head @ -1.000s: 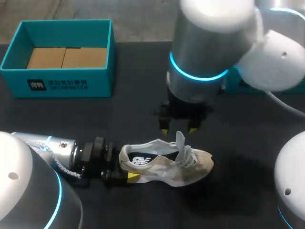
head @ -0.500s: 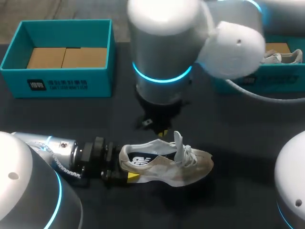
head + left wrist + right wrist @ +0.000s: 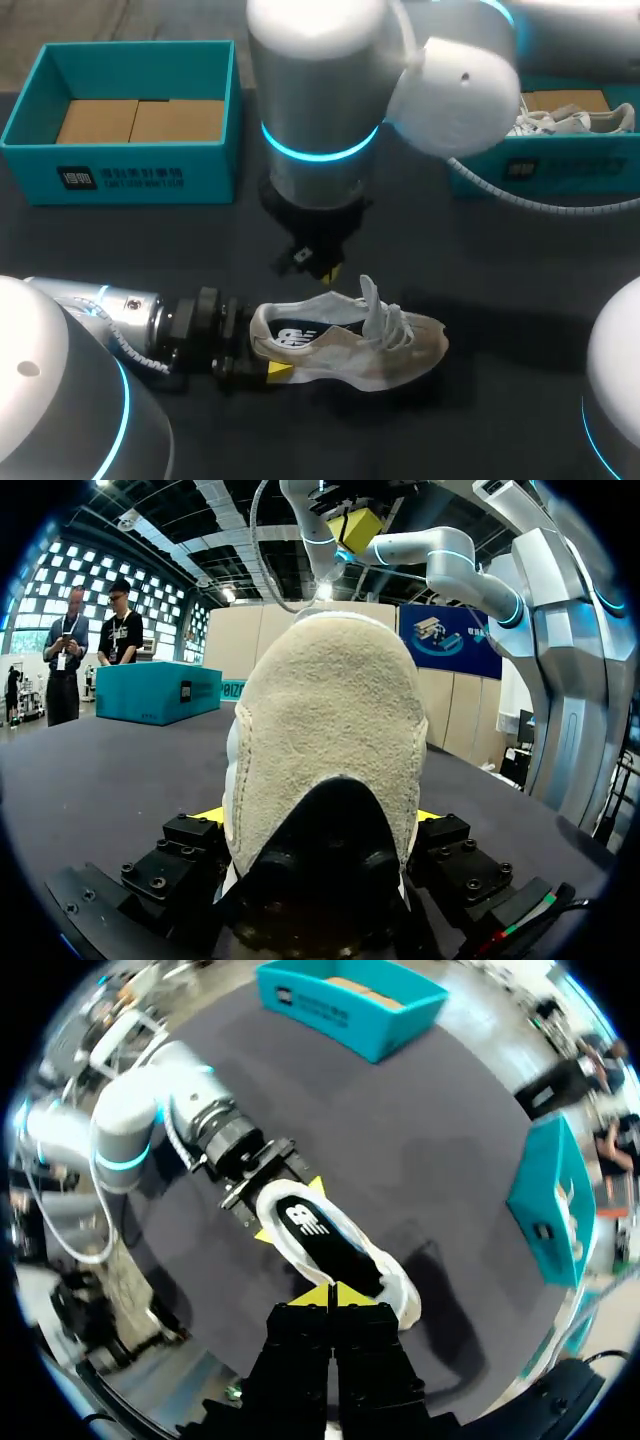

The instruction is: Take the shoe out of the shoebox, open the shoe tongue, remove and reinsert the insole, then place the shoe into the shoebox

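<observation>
The shoe is laid on the table, its heel is squeezed from both sides by the left gripper, and the right gripper is closed tight, empty, just above it.

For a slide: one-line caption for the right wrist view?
Shut right gripper faces the shoe, heel clamped in the left gripper, on the dark table.

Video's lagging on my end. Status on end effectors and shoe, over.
Left end effector shut on shoe heel. Right end effector shut, empty, above shoe. Shoe on table, insole in. Nothing in the way.
</observation>
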`<act>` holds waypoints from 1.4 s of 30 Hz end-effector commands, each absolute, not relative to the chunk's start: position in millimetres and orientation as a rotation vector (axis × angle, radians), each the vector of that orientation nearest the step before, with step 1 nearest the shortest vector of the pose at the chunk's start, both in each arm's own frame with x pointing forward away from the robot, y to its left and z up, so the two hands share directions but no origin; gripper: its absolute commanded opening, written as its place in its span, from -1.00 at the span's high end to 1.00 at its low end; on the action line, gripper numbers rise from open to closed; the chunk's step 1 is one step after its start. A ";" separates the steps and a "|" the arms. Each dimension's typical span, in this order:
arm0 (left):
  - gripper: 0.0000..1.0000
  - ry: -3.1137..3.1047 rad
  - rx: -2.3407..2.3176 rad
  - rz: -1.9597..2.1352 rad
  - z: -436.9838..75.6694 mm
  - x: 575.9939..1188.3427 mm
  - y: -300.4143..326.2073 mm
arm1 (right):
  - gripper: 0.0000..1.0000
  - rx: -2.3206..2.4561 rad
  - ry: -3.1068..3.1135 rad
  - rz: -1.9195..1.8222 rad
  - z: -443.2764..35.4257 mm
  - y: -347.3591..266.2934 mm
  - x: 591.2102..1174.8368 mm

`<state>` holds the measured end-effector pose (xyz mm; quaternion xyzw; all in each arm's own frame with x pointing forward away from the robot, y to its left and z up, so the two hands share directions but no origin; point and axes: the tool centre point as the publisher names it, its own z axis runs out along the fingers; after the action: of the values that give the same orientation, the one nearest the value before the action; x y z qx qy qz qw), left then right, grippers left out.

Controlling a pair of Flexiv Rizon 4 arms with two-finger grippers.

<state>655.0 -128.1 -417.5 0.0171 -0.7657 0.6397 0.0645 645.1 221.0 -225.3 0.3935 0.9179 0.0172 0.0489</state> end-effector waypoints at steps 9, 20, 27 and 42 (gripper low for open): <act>1.00 -2.312 0.051 1.928 -419.7 654.2 -126.2 | 1.00 0.591 3.030 -0.078 -269.0 261.4 659.6; 1.00 -2.312 0.051 1.928 -419.7 654.2 -126.2 | 1.00 0.519 3.119 -0.069 -275.3 259.3 661.5; 1.00 -2.312 0.051 1.928 -419.7 654.2 -126.2 | 1.00 0.437 3.120 -0.057 -293.1 262.0 660.1; 1.00 -2.312 0.051 1.928 -419.7 654.2 -126.2 | 1.00 0.317 3.118 -0.033 -345.7 254.3 664.0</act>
<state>654.9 -128.1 -417.4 0.0170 -0.7657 0.6397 0.0646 663.7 255.8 -342.3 0.0999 0.9949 -0.0123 0.0047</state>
